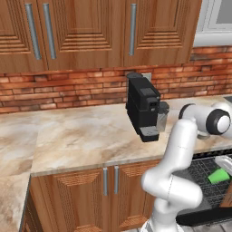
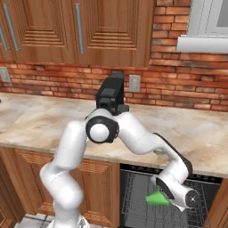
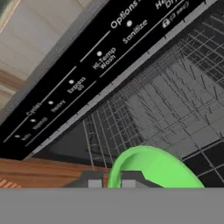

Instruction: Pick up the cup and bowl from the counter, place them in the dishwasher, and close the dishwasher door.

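My gripper [image 3: 109, 181] is shut on the rim of the bright green cup [image 3: 153, 168]. It holds the cup tilted on its side just above the dark wire rack [image 3: 175, 100] of the open dishwasher [image 2: 133, 196]. From the base, the cup [image 1: 218, 176] [image 2: 156, 198] hangs at the hand, low and below the edge of the counter [image 1: 81, 136]. The dishwasher door [image 1: 204, 216] is folded down, a black panel under the rack. The black control strip [image 3: 109, 57] runs above the rack. The bowl is out of view.
A black coffee machine [image 1: 144, 106] [image 2: 111, 95] stands on the counter at the brick wall, to the left of the dishwasher. Wooden cabinets [image 1: 108, 186] flank the dishwasher on its left. My own arm reaches down in front of the counter edge.
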You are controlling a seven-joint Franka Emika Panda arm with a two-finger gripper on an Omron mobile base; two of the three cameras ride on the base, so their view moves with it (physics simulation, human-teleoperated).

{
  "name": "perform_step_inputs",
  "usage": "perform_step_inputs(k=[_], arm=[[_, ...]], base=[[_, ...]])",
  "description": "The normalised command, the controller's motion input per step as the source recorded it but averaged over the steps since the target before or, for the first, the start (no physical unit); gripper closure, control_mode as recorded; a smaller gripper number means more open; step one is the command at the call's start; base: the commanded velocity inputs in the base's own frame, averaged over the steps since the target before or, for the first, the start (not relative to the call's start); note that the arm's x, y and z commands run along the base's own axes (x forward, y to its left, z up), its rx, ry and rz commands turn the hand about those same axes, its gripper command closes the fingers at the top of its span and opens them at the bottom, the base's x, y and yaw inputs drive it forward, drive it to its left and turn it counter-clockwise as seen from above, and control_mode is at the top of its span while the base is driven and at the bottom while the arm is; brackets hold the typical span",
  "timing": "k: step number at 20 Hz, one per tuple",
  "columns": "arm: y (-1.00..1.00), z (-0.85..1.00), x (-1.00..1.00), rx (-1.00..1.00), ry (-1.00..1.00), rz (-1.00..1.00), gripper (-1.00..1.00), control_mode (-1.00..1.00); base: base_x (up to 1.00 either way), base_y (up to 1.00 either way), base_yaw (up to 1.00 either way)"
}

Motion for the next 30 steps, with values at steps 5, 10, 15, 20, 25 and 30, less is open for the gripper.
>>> perform_step_inputs(k=[5, 10, 15, 20, 25, 30], arm=[[-0.01, -0.31, -0.08, 0.19, 0.00, -0.11, 1.00, -1.00], [0.00, -0.27, 0.00, 0.01, 0.00, -0.15, 1.00, -1.00], [0.00, -0.16, 0.00, 0.00, 0.00, -0.15, 1.00, -1.00], [0.00, -0.23, 0.11, -0.01, 0.00, -0.12, 1.00, -1.00], [0.00, -0.30, 0.30, -0.06, 0.03, -0.08, 1.00, -1.00], [0.00, -0.46, 0.33, -0.09, 0.08, -0.04, 1.00, -1.00]], base=[[0.00, 0.00, 0.00], [0.00, 0.00, 0.00], [0.00, 0.00, 0.00], [0.00, 0.00, 0.00], [0.00, 0.00, 0.00], [0.00, 0.00, 0.00]])
